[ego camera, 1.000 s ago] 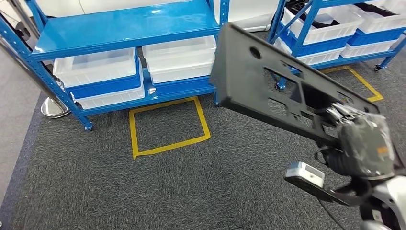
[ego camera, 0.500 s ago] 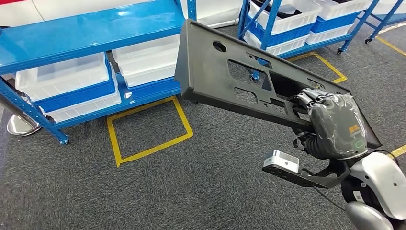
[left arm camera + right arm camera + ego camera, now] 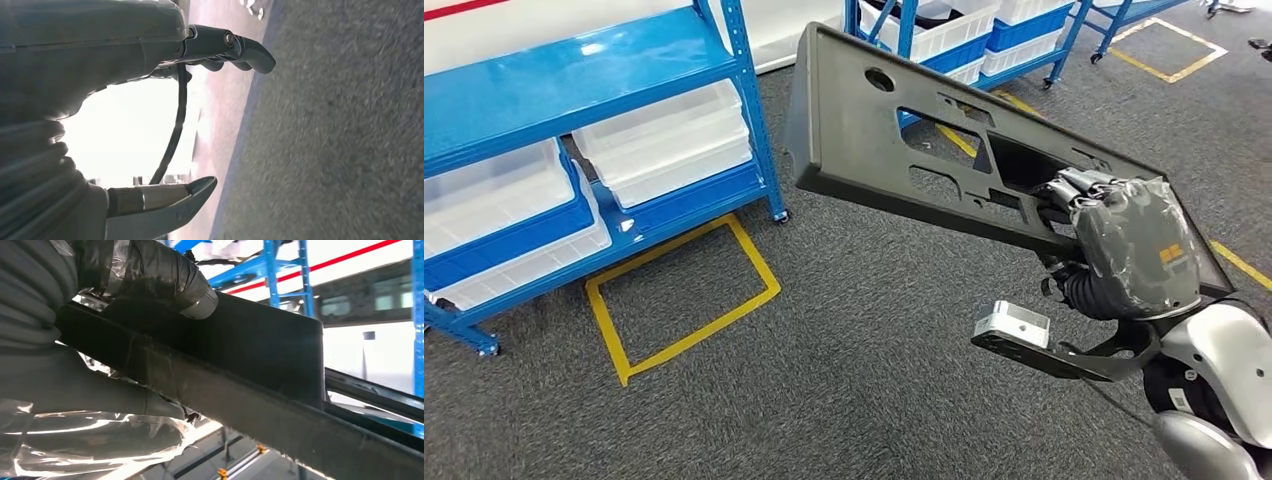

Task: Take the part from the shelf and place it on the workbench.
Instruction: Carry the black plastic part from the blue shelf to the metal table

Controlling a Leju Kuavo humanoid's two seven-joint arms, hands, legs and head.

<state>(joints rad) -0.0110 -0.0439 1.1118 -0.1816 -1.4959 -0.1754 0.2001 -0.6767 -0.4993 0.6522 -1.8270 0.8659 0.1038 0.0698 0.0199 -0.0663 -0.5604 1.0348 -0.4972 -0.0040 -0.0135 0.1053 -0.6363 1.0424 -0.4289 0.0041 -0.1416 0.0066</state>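
Item in transit: your right hand point(image 3: 1124, 250) grips the black part point(image 3: 894, 140) by one end, off the blue shelf point(image 3: 574, 60) and held above the carpet, left hand point(image 3: 100, 65) empty with fingers apart, placing on workbench outstanding.

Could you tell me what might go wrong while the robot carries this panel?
The right hand grips the long panel near one end, so the far end could sag or twist loose. That free end reaches toward the blue shelf and could clip its post in a turn.
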